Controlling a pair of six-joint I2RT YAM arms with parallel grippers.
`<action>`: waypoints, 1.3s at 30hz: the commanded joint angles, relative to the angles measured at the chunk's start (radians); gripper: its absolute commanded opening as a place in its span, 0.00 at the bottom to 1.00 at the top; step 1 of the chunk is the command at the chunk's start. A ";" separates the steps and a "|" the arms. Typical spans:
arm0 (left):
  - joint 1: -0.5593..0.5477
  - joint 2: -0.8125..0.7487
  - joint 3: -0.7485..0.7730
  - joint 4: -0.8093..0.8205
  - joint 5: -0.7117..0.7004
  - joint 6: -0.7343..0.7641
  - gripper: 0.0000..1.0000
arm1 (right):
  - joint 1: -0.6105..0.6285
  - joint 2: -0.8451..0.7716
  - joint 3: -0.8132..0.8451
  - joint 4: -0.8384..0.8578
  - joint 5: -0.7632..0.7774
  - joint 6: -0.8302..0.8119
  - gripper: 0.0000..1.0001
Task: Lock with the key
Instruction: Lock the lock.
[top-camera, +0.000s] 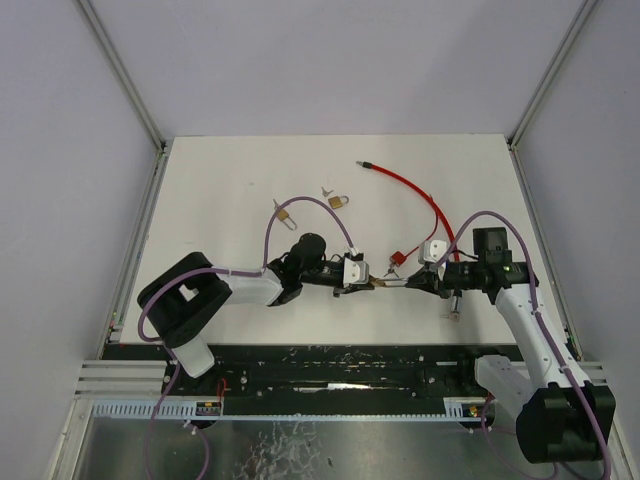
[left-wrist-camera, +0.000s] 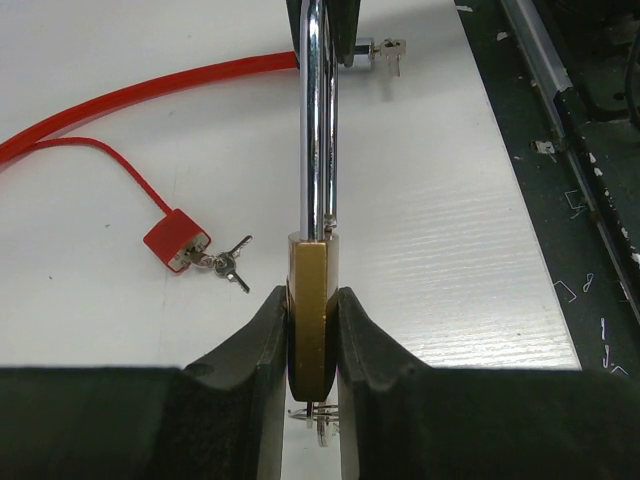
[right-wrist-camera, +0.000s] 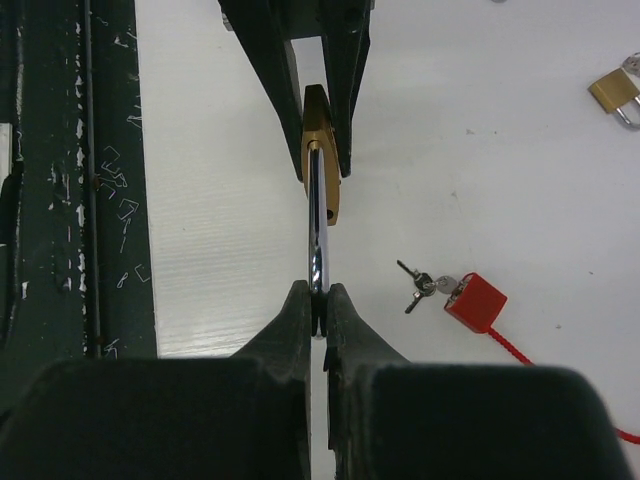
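Note:
A brass padlock (left-wrist-camera: 308, 300) with a long chrome shackle (left-wrist-camera: 318, 120) hangs above the table between both arms. My left gripper (left-wrist-camera: 310, 330) is shut on its brass body (right-wrist-camera: 320, 130). My right gripper (right-wrist-camera: 318, 305) is shut on the end of the shackle (right-wrist-camera: 316, 220). A key on a ring (left-wrist-camera: 322, 420) hangs at the bottom of the brass body, partly hidden by my left fingers. From above, the padlock (top-camera: 385, 284) spans the gap between the left gripper (top-camera: 370, 283) and the right gripper (top-camera: 412, 282), near the table's front middle.
A red cable lock (top-camera: 397, 260) with keys (right-wrist-camera: 425, 285) lies just behind the grippers, its red cable (top-camera: 420, 195) curving to the back. Two small brass padlocks (top-camera: 283, 212) (top-camera: 338, 201) lie further back. Another key (top-camera: 455, 312) lies by the right arm. The table's front edge is close.

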 joint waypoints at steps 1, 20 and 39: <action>-0.055 -0.030 0.033 0.222 0.096 0.035 0.00 | 0.007 0.018 0.034 0.060 -0.021 0.058 0.00; -0.086 -0.002 0.091 0.038 0.182 0.163 0.00 | 0.018 0.006 -0.038 0.145 0.042 -0.066 0.00; -0.168 0.207 0.001 0.559 0.033 -0.201 0.00 | 0.026 0.068 0.037 -0.034 0.167 -0.199 0.00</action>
